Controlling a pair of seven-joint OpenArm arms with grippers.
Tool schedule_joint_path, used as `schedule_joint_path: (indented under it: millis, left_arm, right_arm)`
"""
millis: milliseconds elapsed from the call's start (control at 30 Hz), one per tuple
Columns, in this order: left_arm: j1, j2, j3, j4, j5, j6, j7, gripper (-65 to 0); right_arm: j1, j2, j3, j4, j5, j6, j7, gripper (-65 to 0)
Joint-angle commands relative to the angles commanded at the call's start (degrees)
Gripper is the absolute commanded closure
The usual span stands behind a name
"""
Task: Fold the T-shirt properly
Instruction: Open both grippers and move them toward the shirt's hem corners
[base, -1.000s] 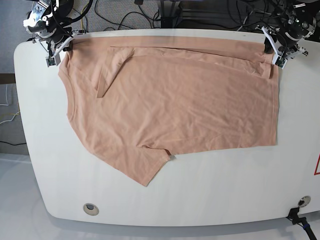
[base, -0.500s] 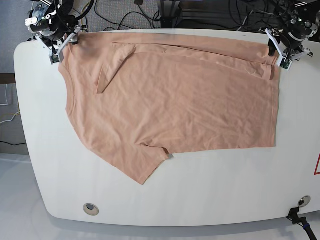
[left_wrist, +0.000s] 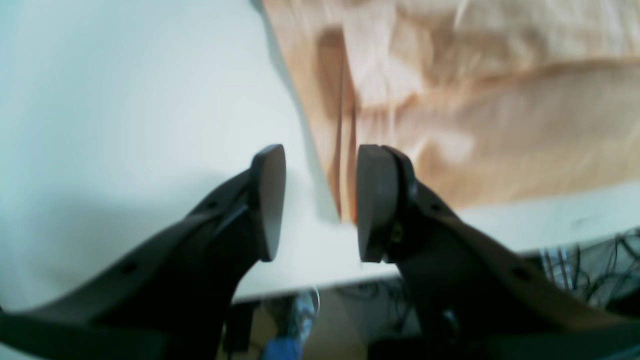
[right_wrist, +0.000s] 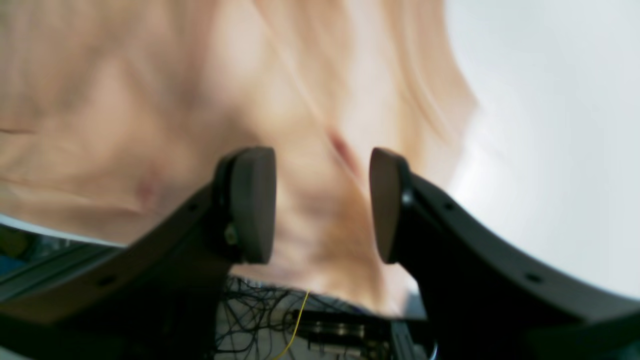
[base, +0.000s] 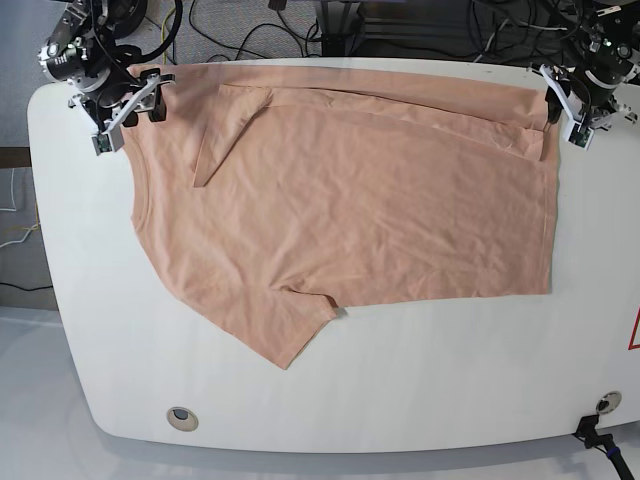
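Now both claws stand released at the far corners of the T-shirt (base: 340, 200). We note the left claw (base: 572, 108) at the upper right of the base view, jaws parted, with the hem corner just off its inner pad in the left wrist view; no cloth between the pads. The right claw (base: 128, 100), upper left of the base view, is likewise spread, cloth lying below it but not pinched.

Compared with a second ago, when both claws sat down on the far edge of the shirt, they have let go and drawn outward and slightly up. The far strip of the shirt, sleeve included, lies folded over onto the body along the top of the frame.

The shirt rests flat on the white tabletop (base: 440, 380), spread across the upper middle, with one sleeve still poking out toward lower left of centre.

We judge the first lengthwise fold set down; the near sleeve side remains to be folded in.
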Motion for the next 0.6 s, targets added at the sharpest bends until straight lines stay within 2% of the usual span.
schedule_joint_path:
  millis: [200, 300, 400, 600]
  left_arm:
    - [-5.1, 0.09, 0.09, 0.0, 0.0, 0.0, 0.0, -22.6]
    - [-8.26, 0.09, 0.09, -0.09, -0.09, 0.0, 0.0, -22.7]
    - [-12.57, 0.26, 0.18, -0.35, -0.09, 0.0, 0.0, -22.7]
    - [-20.4, 1.32, 5.19, -3.08, 0.35, 0.0, 0.0, -22.7]
  right_arm:
    - [2.37, -1.58, -0.88, -0.18, 0.09, 0.0, 0.0, -30.0]
    - [2.99, -1.93, -3.43, -0.18, 0.09, 0.0, 0.0, -30.0]
    - [6.24, -1.93, -5.1, -0.35, 0.0, 0.0, 0.0, -30.0]
    - [15.21, -1.58, -5.27, -4.13, 0.0, 0.0, 0.0, -30.0]
